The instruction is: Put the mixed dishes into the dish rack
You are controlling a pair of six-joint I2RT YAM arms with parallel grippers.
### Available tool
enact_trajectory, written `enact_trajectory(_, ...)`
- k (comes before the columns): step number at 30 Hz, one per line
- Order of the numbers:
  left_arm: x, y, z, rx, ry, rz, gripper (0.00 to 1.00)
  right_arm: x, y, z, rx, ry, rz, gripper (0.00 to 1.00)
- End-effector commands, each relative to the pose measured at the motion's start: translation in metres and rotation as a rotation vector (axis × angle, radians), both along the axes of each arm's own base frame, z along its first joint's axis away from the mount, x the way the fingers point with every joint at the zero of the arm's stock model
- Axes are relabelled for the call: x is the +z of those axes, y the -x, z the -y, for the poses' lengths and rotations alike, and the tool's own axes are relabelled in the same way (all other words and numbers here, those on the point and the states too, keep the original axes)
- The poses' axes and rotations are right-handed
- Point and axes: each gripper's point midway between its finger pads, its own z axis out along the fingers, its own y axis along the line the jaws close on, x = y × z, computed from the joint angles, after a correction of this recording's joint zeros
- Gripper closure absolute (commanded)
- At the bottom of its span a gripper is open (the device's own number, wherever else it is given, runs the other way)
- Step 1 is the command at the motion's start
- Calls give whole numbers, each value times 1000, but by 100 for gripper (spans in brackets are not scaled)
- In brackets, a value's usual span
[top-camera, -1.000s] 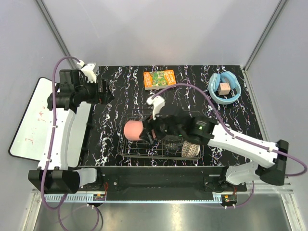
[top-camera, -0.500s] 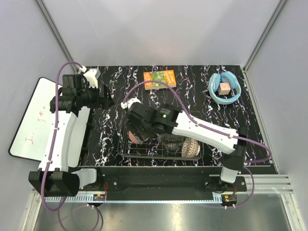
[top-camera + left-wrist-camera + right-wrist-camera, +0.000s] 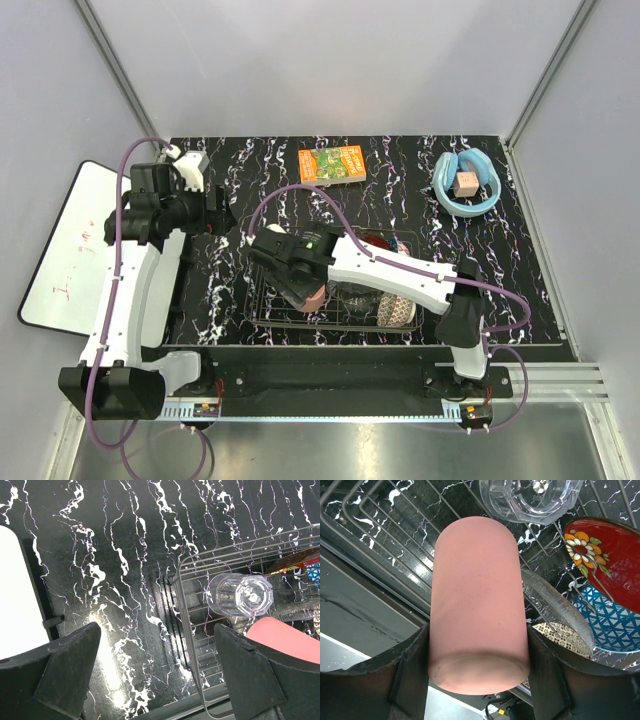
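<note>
Right claw [image 3: 479, 677] pinches the salmon-pink cup [image 3: 477, 600] over the dish rack's [image 3: 375, 535] near-left part. Its wrist view shows the clear glass tumbler [image 3: 532, 495], glossy red bowl [image 3: 607, 555] and blue patterned bowl [image 3: 612, 625] racked beyond, which the arm mostly hides from above. Left claw [image 3: 157, 652] hangs spread over the bench [image 3: 100, 555] beside the rack.

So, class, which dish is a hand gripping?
The salmon-pink cup, in the right hand; the clear glass tumbler, glossy red bowl and blue patterned bowl sit in the dark wire rack.
</note>
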Motion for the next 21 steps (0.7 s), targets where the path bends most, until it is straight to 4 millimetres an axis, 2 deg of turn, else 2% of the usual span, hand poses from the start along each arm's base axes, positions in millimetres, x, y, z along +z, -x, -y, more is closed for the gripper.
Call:
enact_trajectory(1, 14, -5, -2, -1, -11, 75, 1, -10, 3, -4, 33, 21, -5, 100)
enact_trajectory(7, 13, -6, 1, -13, 4, 73, 1, -35, 8, -13, 54, 33, -59, 100)
enact_trajectory(10, 14, -2, 11, -73, 27, 81, 1, -44, 8, -18, 62, 41, -70, 100)
enact_trajectory(21, 6, -4, 11, -79, 32, 56, 1, -62, 4, -34, 83, 28, -77, 100)
